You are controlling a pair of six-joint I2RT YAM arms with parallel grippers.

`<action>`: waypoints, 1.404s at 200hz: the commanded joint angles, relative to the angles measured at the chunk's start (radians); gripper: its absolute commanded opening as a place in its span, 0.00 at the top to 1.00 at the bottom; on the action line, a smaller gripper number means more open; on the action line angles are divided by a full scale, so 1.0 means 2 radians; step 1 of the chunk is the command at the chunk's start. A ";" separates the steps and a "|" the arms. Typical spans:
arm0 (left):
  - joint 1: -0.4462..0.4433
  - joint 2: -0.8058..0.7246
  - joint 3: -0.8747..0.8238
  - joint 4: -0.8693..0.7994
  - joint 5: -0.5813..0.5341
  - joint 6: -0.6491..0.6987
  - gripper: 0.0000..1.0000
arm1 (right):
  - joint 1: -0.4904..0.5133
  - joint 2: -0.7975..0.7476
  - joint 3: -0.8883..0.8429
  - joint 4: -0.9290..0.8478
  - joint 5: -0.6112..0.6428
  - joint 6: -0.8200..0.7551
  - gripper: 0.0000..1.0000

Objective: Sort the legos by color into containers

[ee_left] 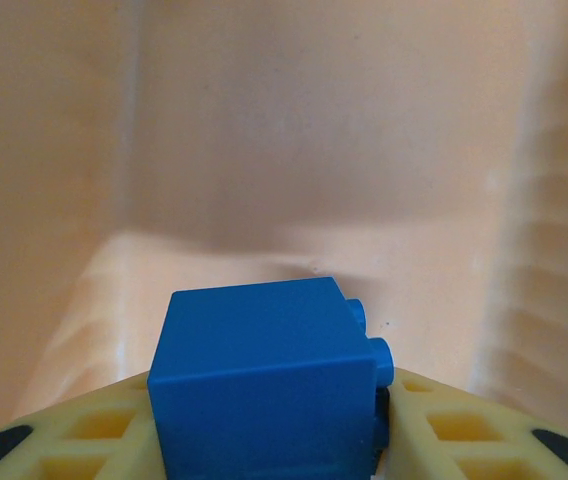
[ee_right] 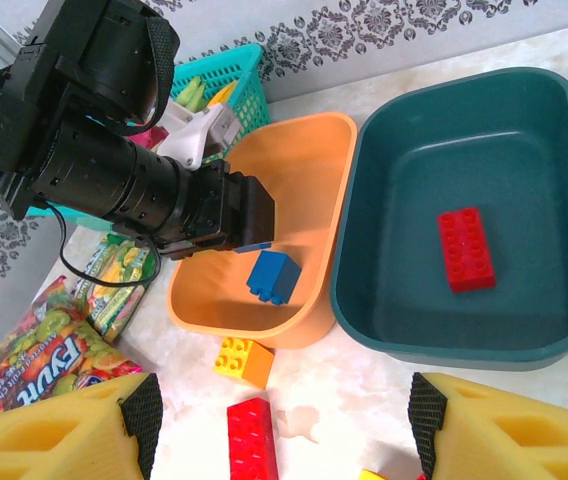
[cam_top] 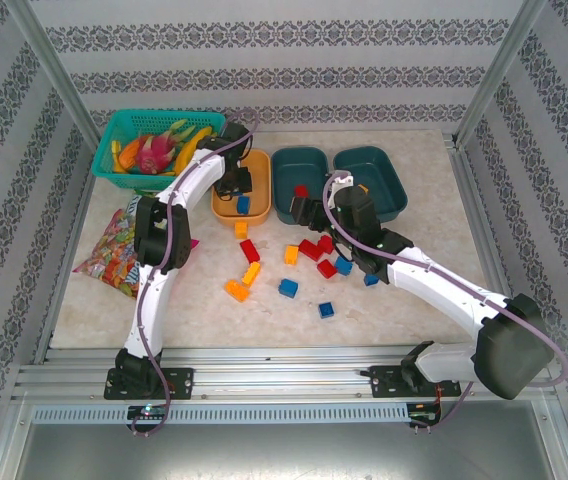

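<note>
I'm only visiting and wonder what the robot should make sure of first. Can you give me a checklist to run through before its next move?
1. Blue brick inside the orange bin: ok.
2. Left fingers let go of that brick: cannot tell; it sits between them.
3. Right fingers open with nothing between them: ok.
4. Red brick lying in the teal bin: ok.
5. Table free of loose bricks: not ok; a yellow brick and others lie outside the bins.
</note>
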 commanded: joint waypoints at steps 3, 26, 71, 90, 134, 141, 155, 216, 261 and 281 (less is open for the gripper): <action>0.005 0.005 -0.003 -0.025 -0.006 -0.016 0.48 | -0.006 -0.001 0.002 -0.015 -0.009 0.001 0.32; 0.004 -0.003 0.001 -0.023 0.002 -0.016 0.43 | -0.007 -0.008 0.003 -0.035 -0.001 0.000 0.32; 0.004 -0.042 0.009 -0.010 0.016 -0.021 0.39 | -0.023 -0.045 0.000 -0.085 0.029 -0.001 0.32; 0.001 -0.069 0.009 -0.005 0.019 -0.023 0.37 | -0.034 -0.067 0.008 -0.122 0.046 -0.003 0.32; -0.010 -0.160 -0.034 0.026 0.038 -0.017 0.32 | -0.051 -0.102 0.043 -0.211 0.077 -0.016 0.33; -0.012 -0.179 -0.048 0.034 0.043 -0.016 0.32 | -0.053 -0.105 0.049 -0.223 0.079 -0.016 0.33; -0.017 -0.219 -0.081 0.052 0.056 -0.012 0.31 | -0.054 -0.112 0.058 -0.244 0.076 -0.018 0.33; -0.039 -0.415 -0.332 0.158 0.129 -0.018 0.24 | -0.047 -0.102 0.073 -0.364 0.058 0.054 0.37; -0.098 -0.537 -0.540 0.209 0.166 -0.039 0.24 | 0.003 -0.020 0.045 -0.387 -0.003 0.118 0.39; -0.129 -0.582 -0.615 0.228 0.165 -0.062 0.24 | 0.015 0.042 0.036 -0.373 -0.052 0.103 0.38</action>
